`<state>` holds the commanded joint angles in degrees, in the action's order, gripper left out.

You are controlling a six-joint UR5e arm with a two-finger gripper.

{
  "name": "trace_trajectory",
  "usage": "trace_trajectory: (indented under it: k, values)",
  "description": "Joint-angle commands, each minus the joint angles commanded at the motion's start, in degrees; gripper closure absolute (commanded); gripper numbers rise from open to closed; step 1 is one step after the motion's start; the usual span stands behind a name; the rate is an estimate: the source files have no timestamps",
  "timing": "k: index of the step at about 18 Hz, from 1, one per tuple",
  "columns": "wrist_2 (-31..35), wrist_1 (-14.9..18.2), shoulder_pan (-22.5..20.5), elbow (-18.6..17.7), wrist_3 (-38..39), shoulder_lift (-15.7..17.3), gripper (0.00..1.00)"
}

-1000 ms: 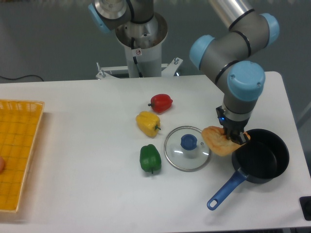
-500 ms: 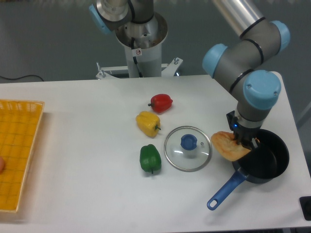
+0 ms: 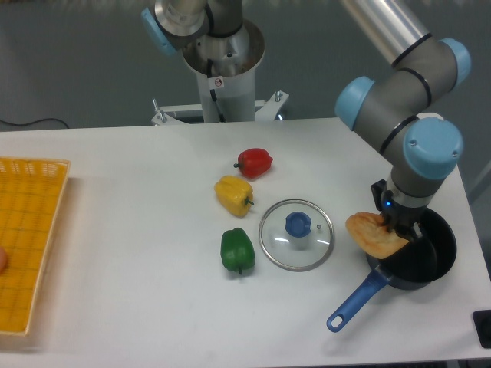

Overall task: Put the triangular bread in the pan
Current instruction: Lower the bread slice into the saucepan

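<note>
1 view, fixed camera. Arm reaches in from the top right; the tool [image 3: 400, 228] sits at the right of the frame, closed on the triangular bread [image 3: 374, 234]. Bread is held off the tabletop [image 3: 138, 192], tilted, overlapping the left rim of the pan [image 3: 418, 249], its left part still hanging outside toward the glass lid [image 3: 296, 234]. Pan is lower right, black, blue handle running down-left toward the bottom edge. Lid lies flat just left of the bread, blue knob up, apart from the pan. 3 peppers left of the lid: red pepper [image 3: 255, 162] at centre, yellow pepper [image 3: 233, 194] just below it, green pepper [image 3: 237, 250] lower still. Yellow basket [image 3: 27, 238] at the far left edge, well apart from everything else.
</note>
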<state>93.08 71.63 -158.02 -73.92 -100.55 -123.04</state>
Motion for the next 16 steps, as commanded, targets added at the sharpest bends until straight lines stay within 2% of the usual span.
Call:
trace_trajectory:
  k: [7,16]
  values:
    - [-0.1,-0.1,-1.4,2.9,0.1,-1.4,1.00]
    - [0.0,-0.4,-2.1,5.4,1.1,-4.7,1.00]
